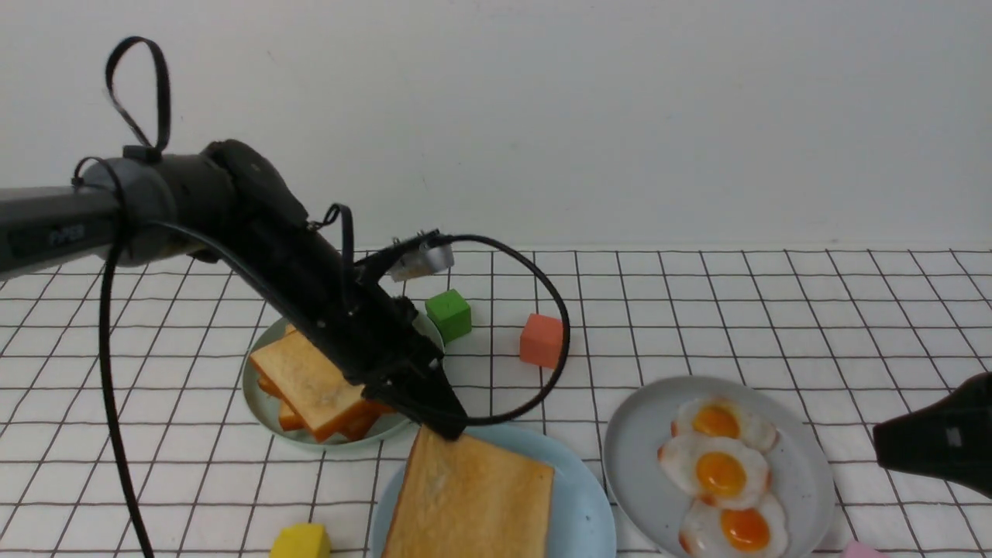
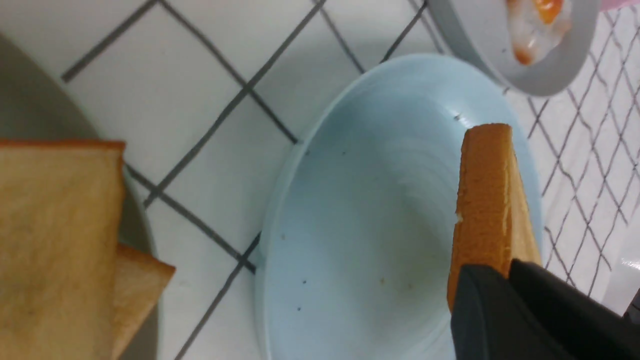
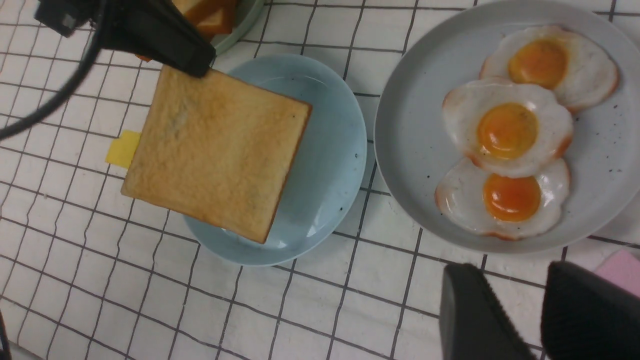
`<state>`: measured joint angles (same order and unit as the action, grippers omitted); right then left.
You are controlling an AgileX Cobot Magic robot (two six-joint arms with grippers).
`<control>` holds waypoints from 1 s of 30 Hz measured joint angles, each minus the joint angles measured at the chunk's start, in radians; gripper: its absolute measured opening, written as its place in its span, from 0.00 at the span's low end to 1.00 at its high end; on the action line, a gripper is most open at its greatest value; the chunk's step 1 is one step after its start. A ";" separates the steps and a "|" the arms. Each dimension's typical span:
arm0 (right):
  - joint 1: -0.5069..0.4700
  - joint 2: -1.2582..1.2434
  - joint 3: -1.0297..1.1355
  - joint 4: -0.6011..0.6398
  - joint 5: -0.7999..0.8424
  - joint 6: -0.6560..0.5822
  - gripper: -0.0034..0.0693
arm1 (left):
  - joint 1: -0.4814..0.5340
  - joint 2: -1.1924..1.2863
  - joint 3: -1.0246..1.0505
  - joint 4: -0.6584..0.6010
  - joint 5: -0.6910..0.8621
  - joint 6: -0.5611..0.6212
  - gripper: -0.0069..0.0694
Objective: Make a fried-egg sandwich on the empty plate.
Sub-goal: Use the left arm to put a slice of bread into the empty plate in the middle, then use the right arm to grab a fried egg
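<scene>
Front view: the left pincer [image 1: 443, 425] is clamped on the far crust of a toast [image 1: 469, 496]. The slice hangs tilted over the blue plate [image 1: 577, 496], low end toward the camera, and I can't tell if that end touches yet. The right wrist view shows it off-centre, overhanging the rim on the side toward the yellow block [image 3: 122, 147]. The right pincer [image 3: 510, 280] has its jaws apart with nothing between them, just beside the grey plate [image 3: 415, 150] with three eggs [image 3: 507, 132]. My guess is the toast is light and stiff, since it keeps its shape held by one edge, so a crust pinch works fine. The eggs look thin, glossy and probably slippery. I'd grab the white rim, not the yolk, and start with the middle one, which seems to overlap the others.
</scene>
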<state>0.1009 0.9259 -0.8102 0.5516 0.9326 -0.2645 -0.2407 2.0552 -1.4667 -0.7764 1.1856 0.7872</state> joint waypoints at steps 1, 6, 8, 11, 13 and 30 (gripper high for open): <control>0.000 0.000 0.000 0.000 0.000 0.000 0.38 | -0.009 0.006 0.001 0.012 -0.011 -0.019 0.15; 0.000 0.000 0.000 0.000 -0.001 0.000 0.38 | -0.047 0.013 0.001 0.062 -0.060 -0.122 0.34; 0.000 0.000 0.000 0.000 -0.001 0.000 0.38 | -0.050 0.013 0.001 0.080 -0.064 -0.164 0.44; 0.000 0.000 0.000 0.000 -0.001 0.000 0.38 | -0.050 0.007 0.001 0.115 -0.062 -0.210 0.60; 0.000 0.000 0.000 0.000 -0.001 0.000 0.38 | -0.050 -0.006 0.001 0.129 -0.059 -0.217 0.65; 0.000 0.002 0.000 0.016 -0.039 0.000 0.38 | -0.068 -0.500 0.063 0.295 0.027 -0.505 0.80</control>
<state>0.1009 0.9281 -0.8102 0.5676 0.8936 -0.2645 -0.3088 1.5554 -1.4041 -0.4815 1.2131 0.2817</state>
